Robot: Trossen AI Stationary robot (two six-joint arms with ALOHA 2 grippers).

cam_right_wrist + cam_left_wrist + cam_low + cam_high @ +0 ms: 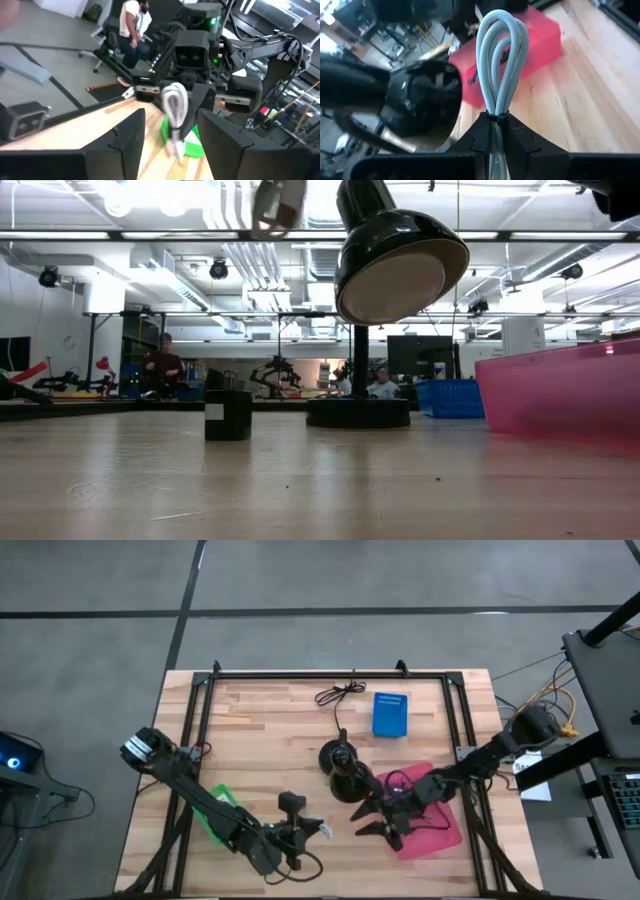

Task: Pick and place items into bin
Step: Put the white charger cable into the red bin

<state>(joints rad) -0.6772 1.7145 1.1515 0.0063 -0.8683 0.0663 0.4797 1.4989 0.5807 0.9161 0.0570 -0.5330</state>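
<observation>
While clamped, left gripper on cable

The wooden table bears a pink bin, blue basket, black lamp stand, and seemingly a black cable.

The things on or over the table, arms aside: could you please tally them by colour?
Black: 3 (round-based lamp, loose thin cable, small cube)
Blue: 1 (slotted plastic crate)
Pink: 1 (plastic bin)
Green: 1 (flat packet)
Grey: 1 (looped cord, in left gripper)
Total: 7
</observation>
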